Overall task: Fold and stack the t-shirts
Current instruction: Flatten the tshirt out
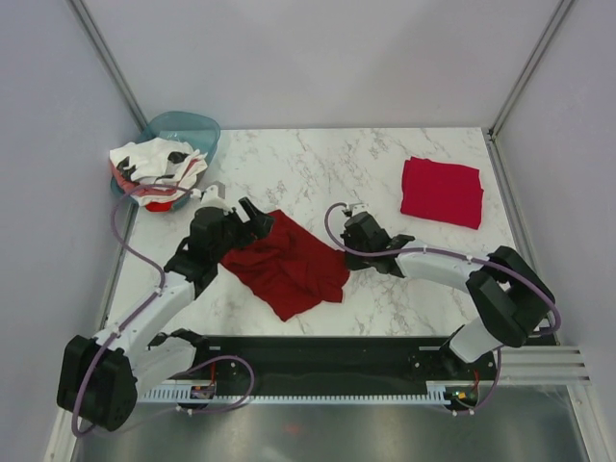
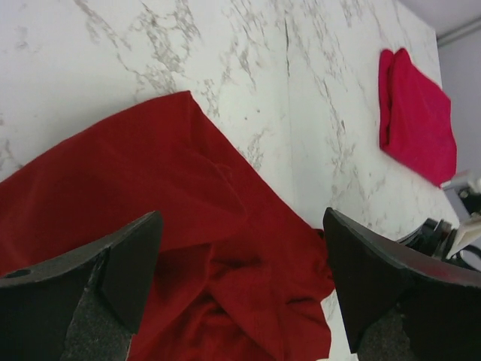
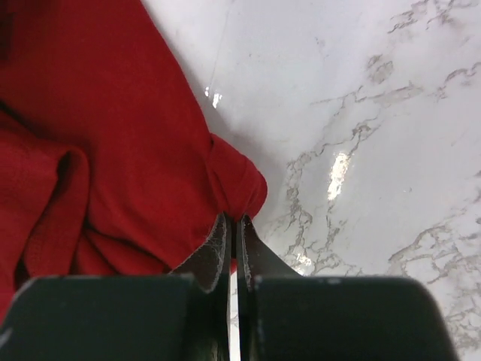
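Hovering wide open over dark red shirt [image 1: 289, 265] with left gripper [image 1: 245, 217]; pinching its right edge, closed tight, with right gripper [image 3: 234, 226].

The basin [image 1: 192, 123] lies left of crumpled shirt [image 1: 289, 265], folded shirt [image 1: 441, 191] right.

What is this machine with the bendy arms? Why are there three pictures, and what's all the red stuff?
It is a robot with two arms fixed at the near edge of a marble table. One picture looks down from above. The other two come from little cameras on each wrist. A dark red t-shirt lies crumpled in the middle. The right hand is shut, pinching its edge. The left hand is open above it, holding nothing. A pink-red t-shirt lies folded at the far right. Some white t-shirts are heaped in a blue-green tub at the far left.
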You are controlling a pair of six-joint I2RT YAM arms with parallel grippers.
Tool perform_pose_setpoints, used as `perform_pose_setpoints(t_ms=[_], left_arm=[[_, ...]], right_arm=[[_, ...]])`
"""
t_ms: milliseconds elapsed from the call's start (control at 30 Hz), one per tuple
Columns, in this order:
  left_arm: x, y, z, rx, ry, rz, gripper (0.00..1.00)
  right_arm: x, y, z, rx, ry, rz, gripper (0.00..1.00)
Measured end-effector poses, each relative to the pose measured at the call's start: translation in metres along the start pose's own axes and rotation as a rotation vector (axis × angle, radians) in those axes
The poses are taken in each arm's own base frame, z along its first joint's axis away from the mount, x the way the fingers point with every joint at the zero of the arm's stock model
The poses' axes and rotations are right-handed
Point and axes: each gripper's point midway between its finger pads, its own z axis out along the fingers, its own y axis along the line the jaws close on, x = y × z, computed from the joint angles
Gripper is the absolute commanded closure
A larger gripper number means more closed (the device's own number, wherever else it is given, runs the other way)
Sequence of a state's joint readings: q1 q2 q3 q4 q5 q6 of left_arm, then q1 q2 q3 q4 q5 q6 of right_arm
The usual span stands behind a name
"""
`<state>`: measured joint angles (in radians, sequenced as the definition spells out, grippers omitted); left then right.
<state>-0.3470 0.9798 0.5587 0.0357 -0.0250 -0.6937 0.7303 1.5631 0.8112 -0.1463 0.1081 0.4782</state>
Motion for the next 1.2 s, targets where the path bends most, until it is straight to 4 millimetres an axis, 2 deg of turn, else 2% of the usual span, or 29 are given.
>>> perform_pose_setpoints(t_ms=[100,167,300,400,500,633,800,1000,1067,1100,1133,1200], left_arm=[[0.014,-0.015,0.006,0.044,0.062,0.071,0.1],[0.023,-0.031,0.006,0.072,0.101,0.139,0.12],[0.029,-0.07,0.01,0.126,0.125,0.271,0.13],[0.036,-0.091,0.012,0.144,0.137,0.367,0.13],[0.05,-0.103,0.018,0.151,0.171,0.446,0.14],[0.084,-0.112,0.037,0.145,0.255,0.558,0.16],[0.121,-0.109,0.056,0.098,0.349,0.695,0.15],[0.131,-0.108,0.078,0.043,0.378,0.775,0.15],[0.135,-0.105,0.09,0.013,0.382,0.797,0.26],[0.137,-0.103,0.095,-0.004,0.389,0.812,0.35],[0.14,-0.099,0.102,-0.033,0.398,0.828,0.63],[0.145,-0.087,0.118,-0.125,0.418,0.868,0.98]], right_arm=[[-0.013,-0.002,-0.012,0.011,-0.058,0.01,1.0],[-0.028,-0.005,-0.03,0.024,-0.138,0.022,1.0],[-0.062,-0.014,-0.076,0.04,-0.338,0.076,1.0],[-0.074,-0.023,-0.095,0.067,-0.423,0.111,1.0],[-0.072,-0.032,-0.098,0.099,-0.447,0.123,1.0],[-0.068,-0.037,-0.097,0.118,-0.445,0.126,1.0],[-0.067,-0.04,-0.1,0.121,-0.458,0.136,1.0],[-0.07,-0.044,-0.11,0.126,-0.497,0.156,1.0],[-0.069,-0.046,-0.111,0.131,-0.503,0.16,1.0],[-0.069,-0.046,-0.112,0.132,-0.504,0.16,1.0],[-0.07,-0.047,-0.112,0.134,-0.506,0.161,1.0],[-0.069,-0.048,-0.112,0.14,-0.508,0.163,1.0]])
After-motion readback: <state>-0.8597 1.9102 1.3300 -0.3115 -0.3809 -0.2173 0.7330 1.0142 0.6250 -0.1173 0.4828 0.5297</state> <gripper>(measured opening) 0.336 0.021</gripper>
